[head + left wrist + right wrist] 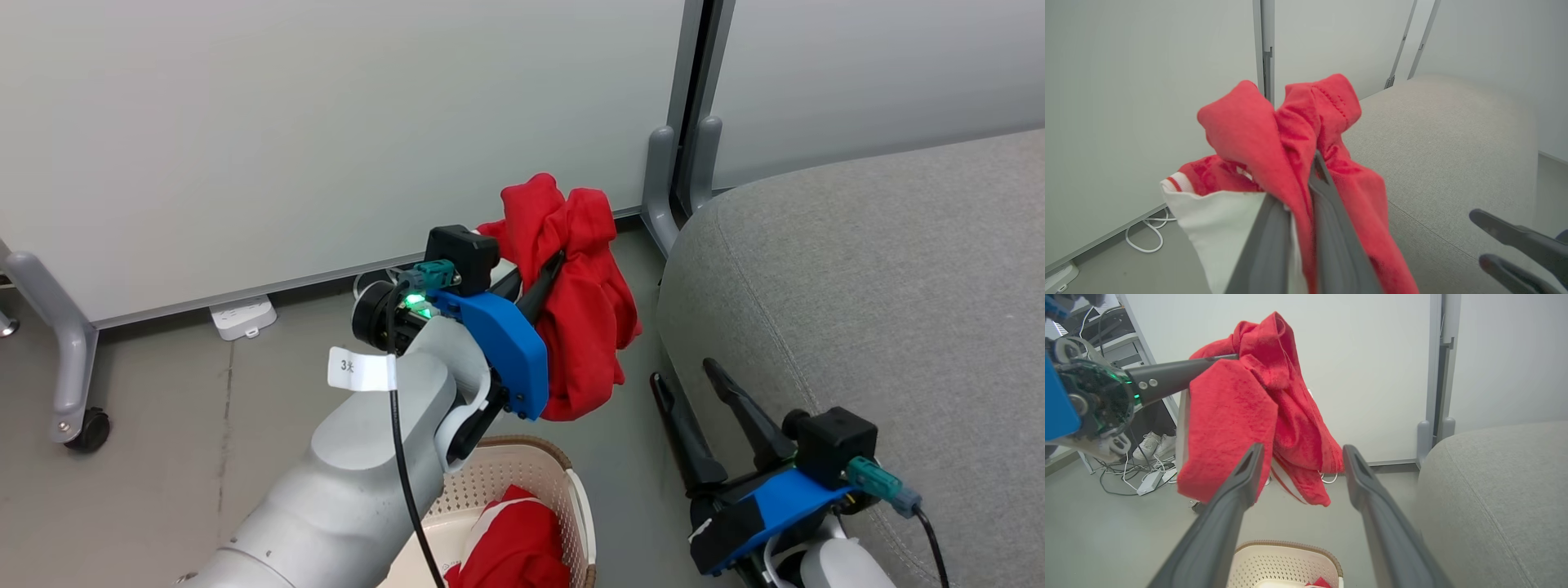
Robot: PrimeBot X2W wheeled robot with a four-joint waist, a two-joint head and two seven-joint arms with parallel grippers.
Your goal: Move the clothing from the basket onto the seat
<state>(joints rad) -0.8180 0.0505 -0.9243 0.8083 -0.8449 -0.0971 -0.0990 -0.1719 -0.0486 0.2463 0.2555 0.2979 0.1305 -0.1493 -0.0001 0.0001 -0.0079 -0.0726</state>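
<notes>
**Head view.** The left gripper is raised above the basket, its two fingers closed tight on the held garment. This is a bunched red piece that hangs in the air near the rounded edge of the seat, not on it. The basket stands on the floor below. It is cut off by the bottom edge and partly hidden behind the left forearm. The second garment, red with a white strip, lies inside the basket. The right gripper is low beside the seat's front, fingers spread and holding nothing.

**Left wrist view.** This view shows what the head view hides: a large white panel and a white cuff with red stripes on the held garment's far side. A white cable loops on the floor under the partition.

**Right wrist view.** The open fingers frame the hanging garment from below, with the basket's brown rim between them at the bottom edge. A pair of white shoes sits among cables at the left.

**Obscured.** The left fingertips are buried in the folds, so the exact hold cannot be read. The second garment is probably crumpled, though too little of it shows to tell its form.
</notes>
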